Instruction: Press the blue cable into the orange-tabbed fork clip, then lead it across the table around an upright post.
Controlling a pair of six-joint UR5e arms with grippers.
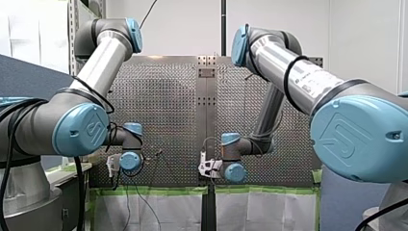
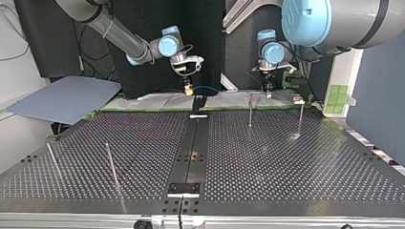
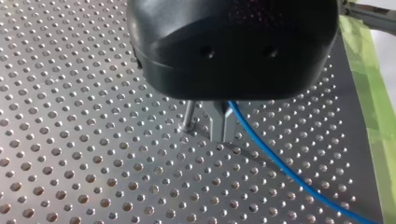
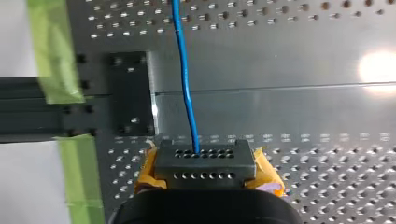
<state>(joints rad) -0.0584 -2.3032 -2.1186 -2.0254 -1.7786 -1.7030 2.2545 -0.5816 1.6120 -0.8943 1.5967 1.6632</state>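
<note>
Closest in, your right arm's jaws grip a grey block with holes that the blue cable (image 4: 186, 84) runs into, with yellow pads showing on either side. The cable runs straight ahead from them over a seam in the worktop (image 4: 289, 70). Your left arm's jaws pinch the same cable further along, and it trails out beside them over the perforated plate.

With both arms holding one line, drawing them apart too briskly could pull the span taut. The cable would then slip through a pinch or kink. Just beside the left jaws stands what looks like a thin upright post (image 3: 188, 116). A small sideways shift could knock it, or lay the cable on the wrong side of it.

You should know I cannot pick out the orange-tabbed fork clip in any view. If the cable is not truly seated, leading it off would tug it free.

Further out stand a second post (image 2: 301, 118) and, at the worktop's far side, two more posts (image 2: 111, 164). A long drag across could snag the cable on one of them.
</note>
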